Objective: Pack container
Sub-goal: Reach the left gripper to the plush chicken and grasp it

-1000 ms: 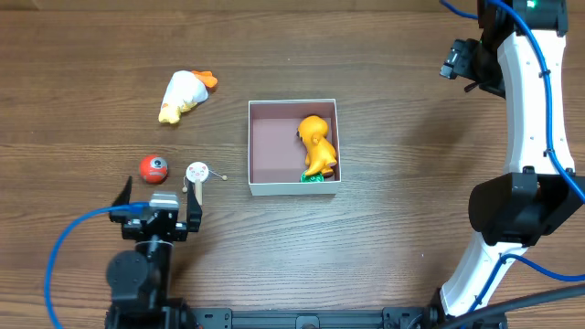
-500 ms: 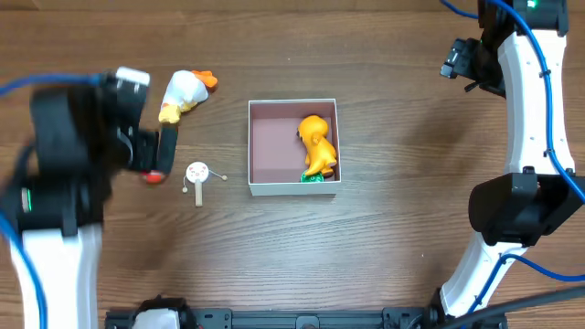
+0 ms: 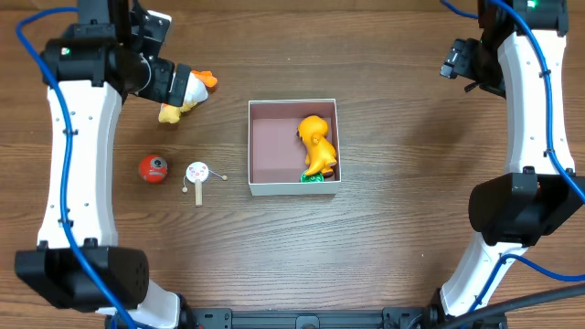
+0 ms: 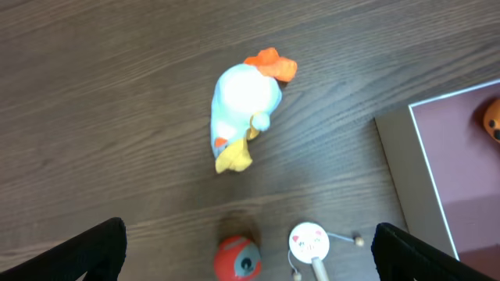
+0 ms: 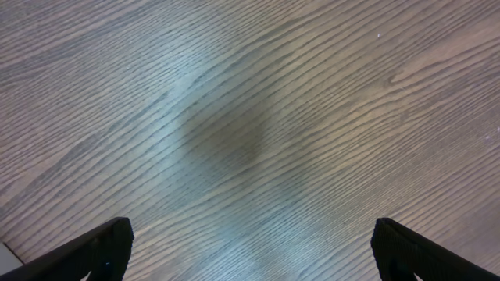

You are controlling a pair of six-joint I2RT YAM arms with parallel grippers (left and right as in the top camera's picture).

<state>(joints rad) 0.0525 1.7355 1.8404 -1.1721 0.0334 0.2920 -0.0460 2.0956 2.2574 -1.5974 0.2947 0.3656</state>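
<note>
The container is a white-walled square box with a pinkish-brown floor at the table's middle. It holds an orange toy and a small green thing. Its corner shows in the left wrist view. A white plush bird with orange and yellow parts lies at the back left, also seen in the left wrist view. My left gripper hovers over its left end, open and empty. My right gripper is open and empty above bare wood at the back right.
A red ball and a small pig-faced rattle drum lie left of the container. Both show at the bottom of the left wrist view, the ball and the drum.
My left arm has swung from the table's front left up to the back left, over the white plush bird. The right arm and the toys have not moved.
</note>
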